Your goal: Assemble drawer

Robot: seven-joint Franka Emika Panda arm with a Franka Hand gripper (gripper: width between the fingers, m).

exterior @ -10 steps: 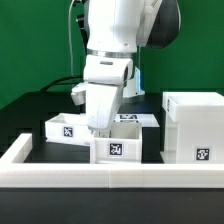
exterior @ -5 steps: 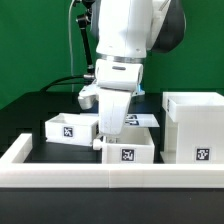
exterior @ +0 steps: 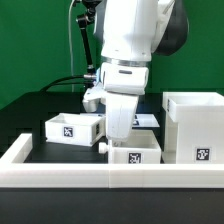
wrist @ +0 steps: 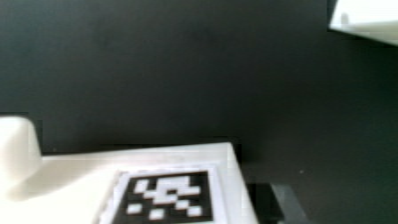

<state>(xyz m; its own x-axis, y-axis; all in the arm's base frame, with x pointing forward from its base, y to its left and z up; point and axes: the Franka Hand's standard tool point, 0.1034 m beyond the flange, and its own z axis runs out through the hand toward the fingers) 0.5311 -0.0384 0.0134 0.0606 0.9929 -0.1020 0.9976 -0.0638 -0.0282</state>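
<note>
My gripper point(exterior: 119, 132) reaches down from the big white arm onto the left wall of a small white tray point(exterior: 138, 152) with a square tag on its front, and it looks shut on that wall. The tray sits just behind the front rail, beside the tall box-shaped housing point(exterior: 195, 125) on the exterior view's right. A second small tray point(exterior: 72, 127) stands on the exterior view's left. In the wrist view the held tray's tagged wall point(wrist: 169, 190) fills the near edge. The fingertips are hidden there.
A low white rail point(exterior: 60, 172) edges the black table in front and on the exterior view's left. The marker board point(exterior: 148, 120) lies behind the arm. Cables hang at the back. A white corner point(wrist: 366, 20) shows at the wrist view's far edge.
The arm and the held tray have moved toward the exterior view's right, from beside the left tray to close by the housing.
</note>
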